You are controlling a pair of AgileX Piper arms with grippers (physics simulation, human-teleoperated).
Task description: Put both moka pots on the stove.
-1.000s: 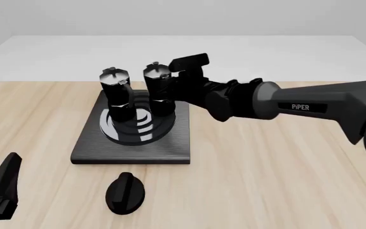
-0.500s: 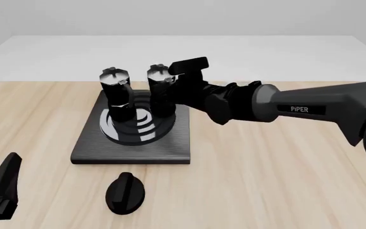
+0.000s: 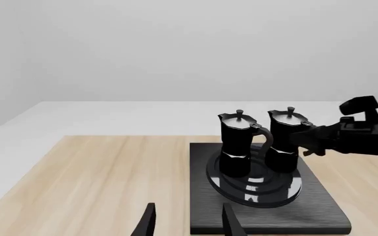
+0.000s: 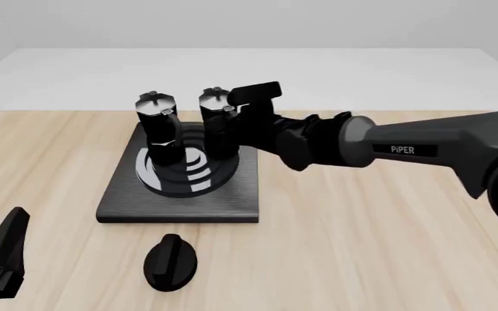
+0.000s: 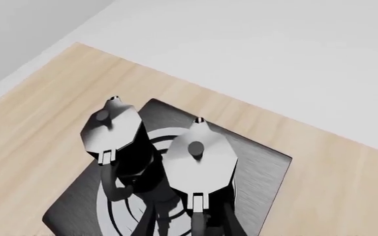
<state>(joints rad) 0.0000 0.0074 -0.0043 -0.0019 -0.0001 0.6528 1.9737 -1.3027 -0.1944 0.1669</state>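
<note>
Two black moka pots with silvery lids stand upright side by side on the burner rings of the dark grey stove (image 4: 179, 204). The left pot (image 4: 157, 126) stands free. My right gripper (image 4: 230, 126) reaches in from the right and is shut on the right pot (image 4: 213, 110) at its handle side. In the right wrist view the fingers (image 5: 232, 221) flank that pot (image 5: 201, 156), beside the other pot (image 5: 110, 129). My left gripper (image 3: 189, 223) is open and empty, low at the table's near left (image 4: 7, 240), well short of the stove (image 3: 320, 211).
A black oval knob (image 4: 170, 261) lies on the wooden table just in front of the stove. The table's far edge runs behind the pots. My right arm spans the table's right half at pot height.
My right gripper and the pot it holds have shifted only slightly; the arm's wrist has dropped a little. The left pot and my left arm have not moved.
</note>
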